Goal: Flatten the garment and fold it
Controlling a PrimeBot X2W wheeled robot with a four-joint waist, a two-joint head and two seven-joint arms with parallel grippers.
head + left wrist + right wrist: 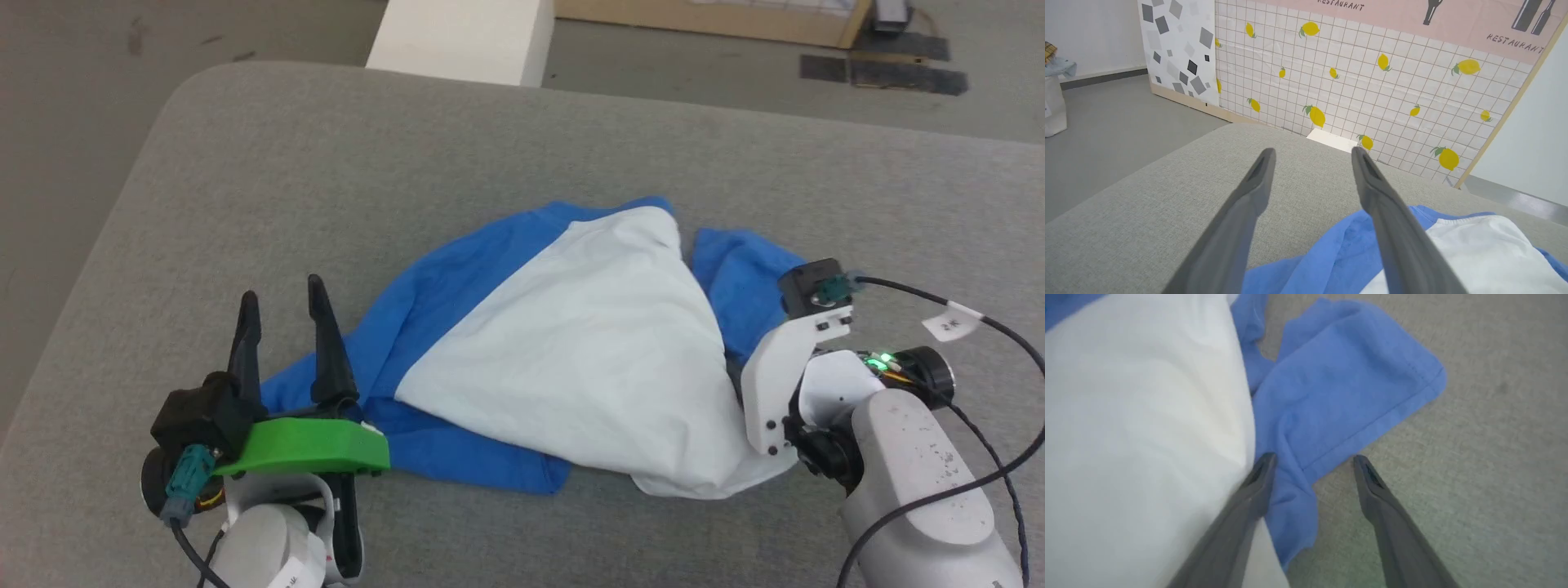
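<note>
garment (588, 343): just bunched up on the tabletop (326, 163)
left fingers (326, 343): apart, empty, at blue sleeve (457, 269)
right fingers (1247, 506): apart too, tips by blue cuff (1355, 375)

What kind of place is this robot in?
Probably a robot practice room: a grey fabric-covered table holding a blue-and-white shirt, and a printed backdrop of lemon tiles reading RESTAURANT.

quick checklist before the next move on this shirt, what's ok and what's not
1. left gripper open, nothing between its fingers: ok
2. right gripper open, aimed at the blue sleeve beside the white body: ok
3. garment lying flat: not ok, it is crumpled, with the white body draped over blue cloth
4. garment wholly on the table: ok
5. where the collar lies: cannot tell
</note>
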